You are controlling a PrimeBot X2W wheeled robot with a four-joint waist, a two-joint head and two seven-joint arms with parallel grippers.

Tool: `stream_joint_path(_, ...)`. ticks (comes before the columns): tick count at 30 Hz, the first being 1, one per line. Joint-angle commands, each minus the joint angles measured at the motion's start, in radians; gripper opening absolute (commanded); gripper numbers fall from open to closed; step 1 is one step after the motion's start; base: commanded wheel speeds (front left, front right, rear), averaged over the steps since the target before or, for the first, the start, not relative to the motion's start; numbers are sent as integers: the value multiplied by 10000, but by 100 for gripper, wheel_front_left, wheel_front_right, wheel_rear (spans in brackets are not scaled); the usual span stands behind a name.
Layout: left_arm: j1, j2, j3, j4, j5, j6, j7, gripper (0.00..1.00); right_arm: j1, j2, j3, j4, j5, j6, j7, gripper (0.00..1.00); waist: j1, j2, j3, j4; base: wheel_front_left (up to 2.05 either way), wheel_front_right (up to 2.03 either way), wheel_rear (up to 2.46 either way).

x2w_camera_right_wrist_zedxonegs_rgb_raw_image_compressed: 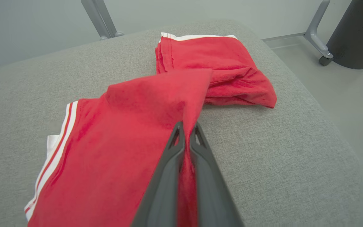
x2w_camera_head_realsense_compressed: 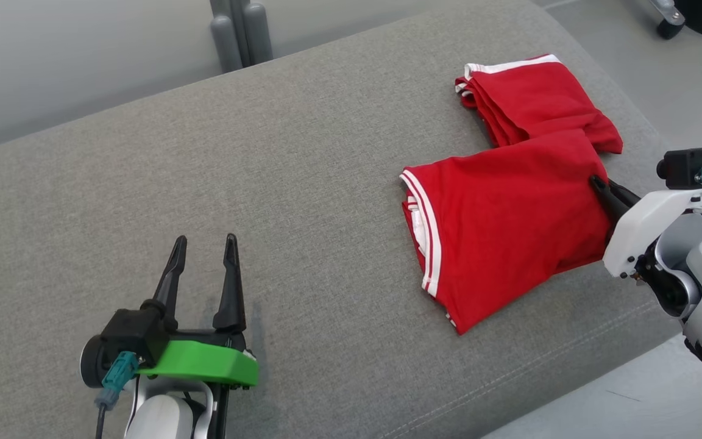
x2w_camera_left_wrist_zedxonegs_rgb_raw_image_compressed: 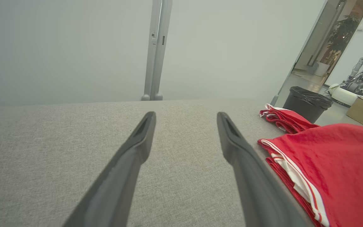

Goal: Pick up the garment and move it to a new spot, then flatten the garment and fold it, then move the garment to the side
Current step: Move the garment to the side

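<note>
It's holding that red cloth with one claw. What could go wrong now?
The right gripper pinches only a thin edge of the red garment; it might slip free. The left gripper is open and away, so a one-sided pull could spoil the fold or drag it off the nearby cushion edge.

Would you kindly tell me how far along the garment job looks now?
Done: the red garment lies on the grey cushion, doubled over in layers. In hand: the right end effector is shut on its edge; the left end effector is open above bare cushion. Left, likely: tidying the fold and moving it aside.
</note>
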Motion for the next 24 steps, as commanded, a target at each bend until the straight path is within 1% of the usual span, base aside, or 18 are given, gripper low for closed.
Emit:
stream_joint_path(1,-146,31,-10,14,47,-34,-2,100,-161,70,-27,21,-83,0,-70,0,0,-1,133,-200,0,0,0)
stream_joint_path(6,-136,31,-41,114,-88,-15,-2,100,-284,63,125,-68,-304,0,-133,0,0,-1,-63,5,0,0,0)
stream_joint_path(14,51,29,-102,66,-372,99,-2,100,-808,22,372,-584,-617,0,93,0,0,-1,-389,472,0,0,0)
stream_joint_path(19,59,29,-183,9,-454,154,-2,100,-1554,157,245,-574,-922,0,347,0,0,-1,-387,836,0,0,0)
stream_joint_path(24,-21,29,-275,-12,-470,174,-2,100,-2374,404,-76,-201,-1236,0,495,0,0,-1,-230,1198,0,0,0)
